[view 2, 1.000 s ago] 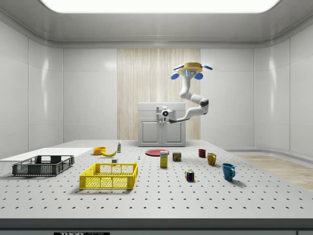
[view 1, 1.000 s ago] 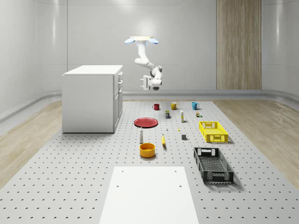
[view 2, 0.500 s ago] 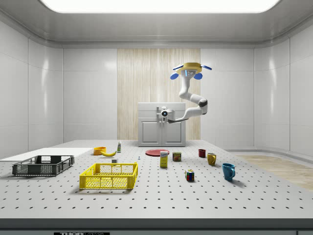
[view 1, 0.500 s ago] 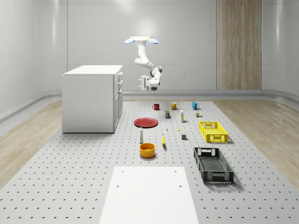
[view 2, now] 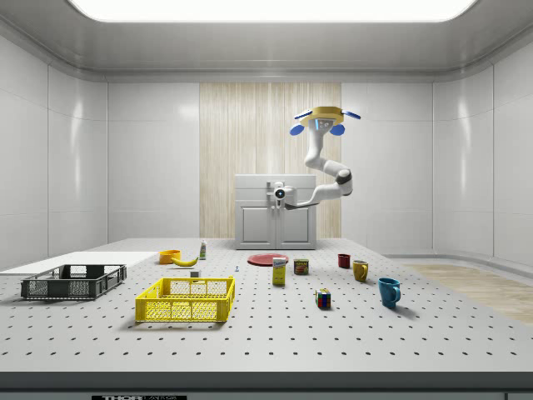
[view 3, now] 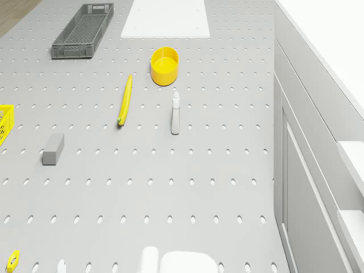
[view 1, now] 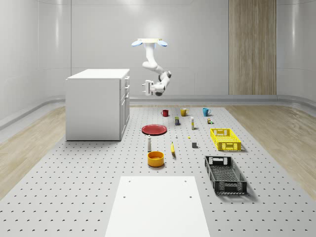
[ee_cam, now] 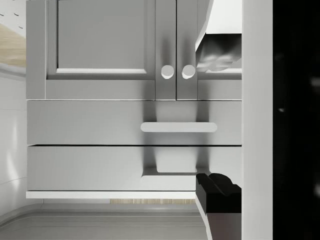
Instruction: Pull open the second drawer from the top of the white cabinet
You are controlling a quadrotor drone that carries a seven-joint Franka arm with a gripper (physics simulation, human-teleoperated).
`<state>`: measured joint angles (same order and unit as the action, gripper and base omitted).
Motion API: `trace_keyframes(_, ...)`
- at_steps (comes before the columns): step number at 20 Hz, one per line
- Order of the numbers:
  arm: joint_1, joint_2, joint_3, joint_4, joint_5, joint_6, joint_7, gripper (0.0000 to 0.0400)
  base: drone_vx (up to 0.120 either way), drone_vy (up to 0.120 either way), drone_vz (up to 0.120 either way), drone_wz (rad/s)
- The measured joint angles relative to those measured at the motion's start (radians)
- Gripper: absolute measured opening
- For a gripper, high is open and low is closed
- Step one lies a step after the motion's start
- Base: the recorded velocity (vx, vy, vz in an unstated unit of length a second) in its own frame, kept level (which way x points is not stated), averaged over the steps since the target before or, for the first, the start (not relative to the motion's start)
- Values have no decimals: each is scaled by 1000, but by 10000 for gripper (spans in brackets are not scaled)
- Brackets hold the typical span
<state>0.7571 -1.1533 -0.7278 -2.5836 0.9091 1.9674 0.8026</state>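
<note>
Drone (view 1: 149, 42): one yellow quadrotor with blue rotor tips, hovering above the far part of the grey perforated counter (view 1: 74, 187), higher than the white cabinet (view 1: 96, 106) and off its front face. One white jointed arm (view 1: 154, 66) hangs from it and bends toward the cabinet.

Jaws: at drawer height, just in front of the cabinet face and not touching it. In the wrist view two fingers (ee_cam: 217, 192) stand wide apart with nothing between them.

Cabinet front, wrist view: two drawers, two doors, two round knobs (ee_cam: 167, 71). The second drawer from the top (ee_cam: 100, 122) sits between the top drawer (ee_cam: 90, 167) and the doors, with one bar handle (ee_cam: 178, 127). Its front looks level with its neighbour's, so it appears closed.

Counter count:
- three mugs: red (view 1: 165, 113), yellow (view 1: 183, 112), blue (view 1: 206, 111)
- two slotted crates: yellow (view 1: 225, 139), black (view 1: 225, 174)
- one red plate (view 1: 154, 129)
- one orange bowl (view 1: 155, 158)
- one banana (view 1: 173, 148)
- one small white bottle (view 1: 149, 143)
- one flat white panel (view 1: 157, 205)
</note>
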Motion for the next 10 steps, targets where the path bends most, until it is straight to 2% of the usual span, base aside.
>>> trace_keyframes(10,57,48,105,-37,129,122,-52,300,0,0,0,0)
